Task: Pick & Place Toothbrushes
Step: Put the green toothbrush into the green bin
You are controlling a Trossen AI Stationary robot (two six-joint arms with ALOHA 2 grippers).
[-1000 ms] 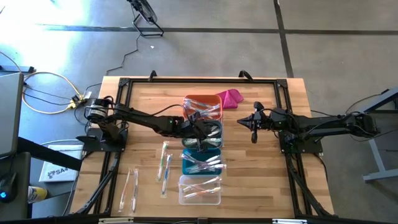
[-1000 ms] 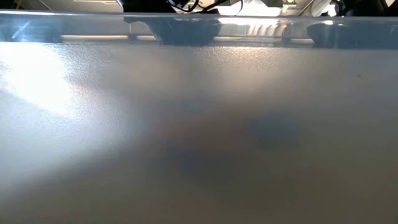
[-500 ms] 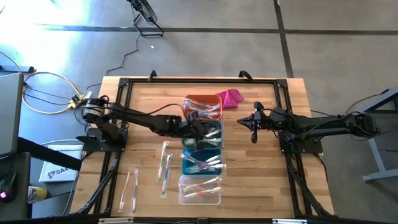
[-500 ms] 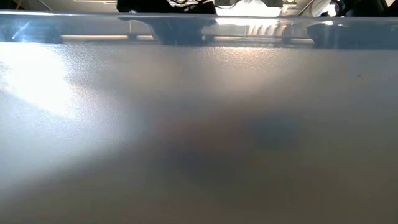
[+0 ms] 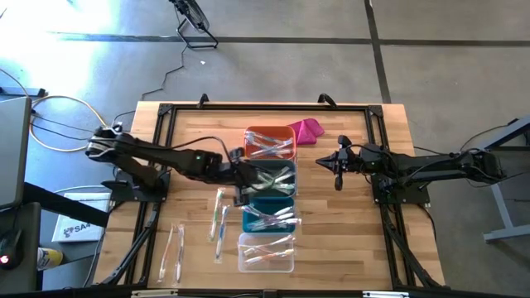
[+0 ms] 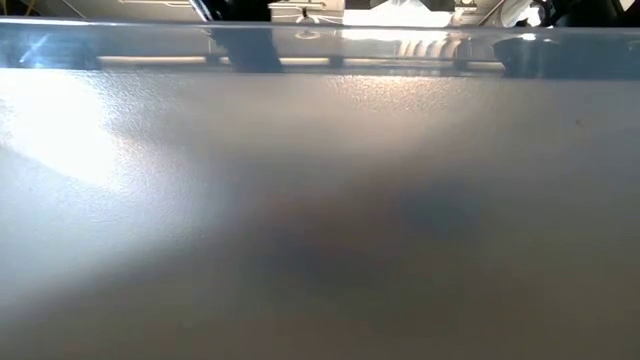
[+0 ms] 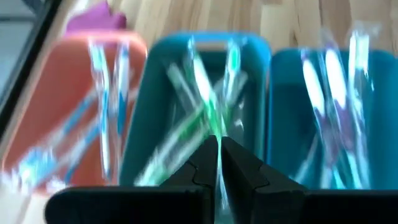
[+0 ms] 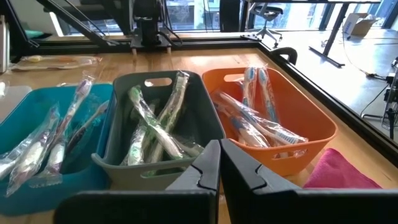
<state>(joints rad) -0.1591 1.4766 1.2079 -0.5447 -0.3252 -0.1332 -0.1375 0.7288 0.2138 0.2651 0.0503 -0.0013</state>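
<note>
Down the middle of the table (image 5: 348, 223) runs a column of four bins: orange bin (image 5: 270, 143) at the far end, then grey bin (image 5: 273, 177), teal bin (image 5: 267, 215) and clear bin (image 5: 265, 252) nearest the front edge. Every one holds wrapped toothbrushes (image 5: 273, 149), lying crossed and piled. In the right wrist view the grey bin's brushes (image 8: 158, 127) look green and white, and the orange bin's (image 8: 255, 118) white and blue.

Left gripper (image 5: 240, 186) sits at the grey bin's left edge, arm stretched in from the left side. Its fingers (image 7: 202, 171) are pressed together; a thin green-tinted sliver shows right at the tips in the left wrist view, but that view is smeared and I cannot tell whether a brush is pinched there or simply lies in the bin behind.

Loose brushes remain on the wood left of the bins: two (image 5: 220, 217) just beside the teal bin, two more (image 5: 171, 248) nearer the front left corner.

Right gripper (image 5: 338, 170) hangs to the right of the bins, well apart from them, fingers (image 8: 205, 168) closed on nothing. The pink cloth (image 5: 308, 129) lies just beside the orange bin, at the far side.

Low view is filled by a pale, blurred wall.
</note>
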